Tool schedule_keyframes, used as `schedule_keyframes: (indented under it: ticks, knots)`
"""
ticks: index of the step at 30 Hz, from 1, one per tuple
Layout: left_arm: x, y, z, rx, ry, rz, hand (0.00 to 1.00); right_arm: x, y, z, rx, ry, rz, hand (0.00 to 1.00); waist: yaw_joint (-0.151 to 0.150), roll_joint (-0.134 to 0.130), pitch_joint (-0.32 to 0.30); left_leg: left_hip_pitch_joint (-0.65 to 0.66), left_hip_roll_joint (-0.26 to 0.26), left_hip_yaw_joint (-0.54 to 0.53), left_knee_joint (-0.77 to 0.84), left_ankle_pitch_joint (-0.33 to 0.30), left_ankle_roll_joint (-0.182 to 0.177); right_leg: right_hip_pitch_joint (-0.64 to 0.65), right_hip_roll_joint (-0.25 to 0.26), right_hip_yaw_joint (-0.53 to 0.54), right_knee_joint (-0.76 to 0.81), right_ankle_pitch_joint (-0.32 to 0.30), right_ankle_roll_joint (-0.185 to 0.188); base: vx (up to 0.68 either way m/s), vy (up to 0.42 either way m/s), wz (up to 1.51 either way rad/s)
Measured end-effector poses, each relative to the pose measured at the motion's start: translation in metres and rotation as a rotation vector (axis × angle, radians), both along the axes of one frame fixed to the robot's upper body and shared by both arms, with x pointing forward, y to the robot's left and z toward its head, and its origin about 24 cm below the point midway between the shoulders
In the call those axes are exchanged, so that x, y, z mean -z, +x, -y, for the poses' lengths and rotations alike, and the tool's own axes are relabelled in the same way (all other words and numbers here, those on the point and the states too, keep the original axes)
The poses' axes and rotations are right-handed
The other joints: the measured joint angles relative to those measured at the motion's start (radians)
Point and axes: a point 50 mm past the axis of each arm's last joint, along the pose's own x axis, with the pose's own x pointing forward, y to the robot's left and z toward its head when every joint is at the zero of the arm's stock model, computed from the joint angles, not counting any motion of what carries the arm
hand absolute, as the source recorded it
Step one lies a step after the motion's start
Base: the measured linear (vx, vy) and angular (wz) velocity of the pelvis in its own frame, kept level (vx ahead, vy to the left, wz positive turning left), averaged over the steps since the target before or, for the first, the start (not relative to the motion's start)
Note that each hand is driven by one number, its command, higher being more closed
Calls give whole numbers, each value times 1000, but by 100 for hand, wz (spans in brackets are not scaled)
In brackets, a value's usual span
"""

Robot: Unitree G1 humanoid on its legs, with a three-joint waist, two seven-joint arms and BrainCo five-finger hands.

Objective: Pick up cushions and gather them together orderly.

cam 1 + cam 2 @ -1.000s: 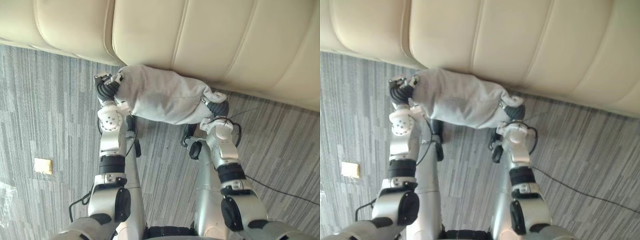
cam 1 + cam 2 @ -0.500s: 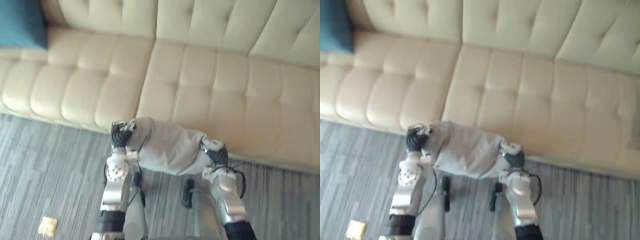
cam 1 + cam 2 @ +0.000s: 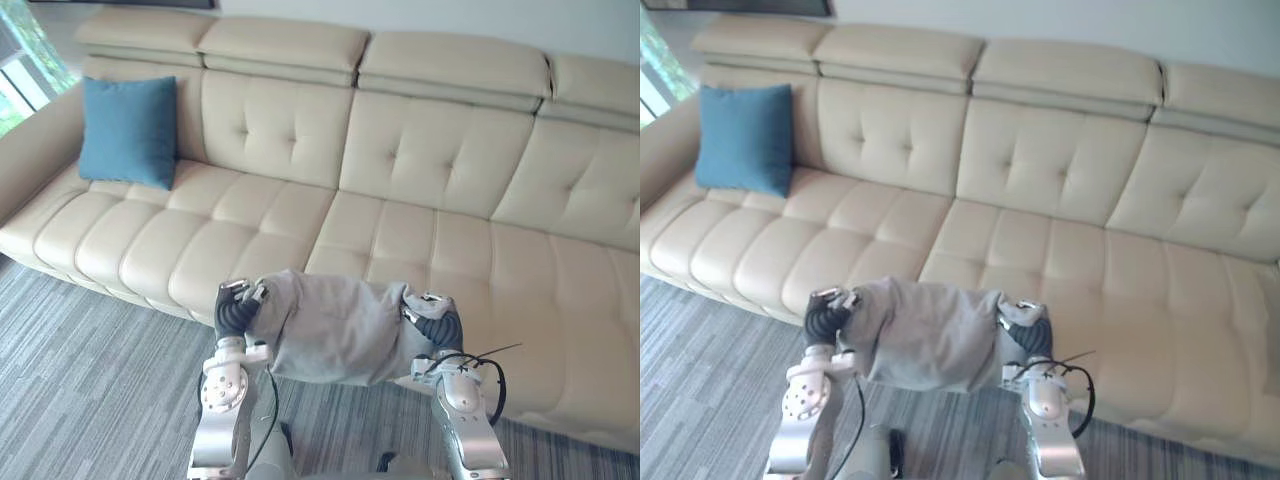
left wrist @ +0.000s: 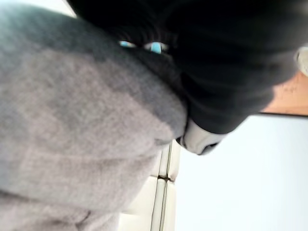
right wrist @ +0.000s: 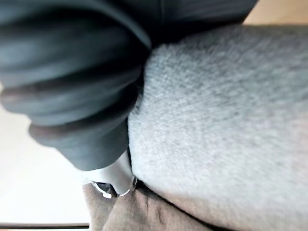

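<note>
A grey cushion (image 3: 335,328) hangs in front of me, level with the front edge of the cream sofa (image 3: 400,230). My left hand (image 3: 238,308) clasps its left end, fingers curled over the corner. At the other end my right hand (image 3: 436,322) is curled on the cloth in the same way. The grey cloth (image 4: 82,130) presses against the left hand's dark cover, and against the right hand's cover (image 5: 216,120) too. A blue cushion (image 3: 128,130) leans upright against the backrest at the sofa's far left end.
The long sofa spans the whole width, its seat bare apart from the blue cushion. Grey striped carpet (image 3: 80,380) lies in front of it at the lower left. A window (image 3: 20,70) shows past the sofa's left arm.
The camera has tilted up from the floor to the whole sofa. Both hands have lifted the grey cushion almost straight up, keeping hold of its ends.
</note>
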Motion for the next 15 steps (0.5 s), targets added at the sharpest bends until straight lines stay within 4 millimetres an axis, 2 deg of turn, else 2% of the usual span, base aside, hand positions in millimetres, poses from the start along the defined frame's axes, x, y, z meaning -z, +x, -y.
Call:
schedule_keyframes:
  ticks: [1, 2, 3, 4, 5, 6, 8, 9, 10, 11, 12, 13, 15]
  knots:
    - [2, -3, 1, 3, -3, -11, 100, 1, 0, 1, 0, -3, -6, 100, 3, 2, -20, 14, -2, -1, -87, 16, -9, 11, -6, 7, -18, 3, 31, 155, 241, -7]
    - [4, -3, 0, 6, 3, -17, 100, 3, 0, 0, 0, 0, -14, 100, 11, -2, -27, 17, -6, 10, -86, 44, -33, 16, -18, 16, -30, 4, 49, 212, 274, -14]
    - [5, -4, -2, 13, 18, -29, 100, 9, -4, -1, -1, 8, -46, 100, 15, -39, -50, 19, -42, 38, -73, -4, -9, 39, -40, 47, -90, 13, 34, 297, 286, -6]
    - [5, -3, -1, 16, 18, -27, 100, 11, -6, -1, -9, 9, -54, 100, 14, -48, -58, 13, -58, 42, -48, -37, 6, 53, -49, 63, -101, 77, 33, 385, 379, -8]
    - [5, -3, 0, 20, 16, -28, 100, 13, -8, -1, -15, 5, -65, 100, 15, -39, -57, 22, -63, 54, -23, -68, 22, 28, -68, 85, -38, 132, 60, 342, 342, -15]
    - [5, -3, 0, 22, 16, -28, 100, 15, -8, -1, -15, 7, -75, 100, 14, -36, -55, 38, -67, 63, -20, -83, 26, 3, -77, 103, 26, 145, 55, 328, 386, -29]
    - [6, -3, 0, 26, 20, -31, 100, 25, -10, -2, -24, 10, -120, 100, 9, -14, -40, 150, -72, 103, -31, -128, 48, -138, -117, 175, 388, 235, -30, 347, 325, -34]
    - [6, -3, 0, 26, 21, -31, 100, 29, -10, -4, -26, 19, -136, 100, -1, -6, -36, 199, -76, 110, -53, -136, 52, -177, -113, 186, 504, 227, -26, 349, 221, -16]
    - [5, -3, -1, 27, 24, -27, 100, 32, -11, -7, -27, 37, -149, 100, -15, -3, -35, 261, -85, 112, -100, -138, 55, -221, -79, 196, 609, 184, -5, 267, 132, -2]
    - [4, -2, -1, 28, 25, -22, 100, 32, -11, -9, -26, 45, -152, 100, -18, -3, -35, 290, -89, 112, -129, -138, 55, -244, -51, 200, 640, 150, 4, 387, 116, 5]
    - [2, 0, 0, 31, 26, -11, 100, 32, -10, -11, -26, 53, -151, 100, -22, -4, -37, 330, -94, 115, -165, -138, 55, -278, 0, 190, 640, 90, 17, 314, 46, 6]
    - [2, 2, 1, 33, 26, -9, 100, 32, -10, -10, -24, 52, -149, 100, -23, -7, -38, 356, -104, 116, -192, -138, 55, -297, 25, 163, 613, 59, 17, 385, 5, 13]
    - [8, 5, 1, 40, 28, -30, 100, 34, -6, -7, -19, 44, -155, 100, -34, -16, -46, 398, -130, 111, -231, -138, 54, -309, 88, 101, 430, 42, 2, 332, -46, 21]
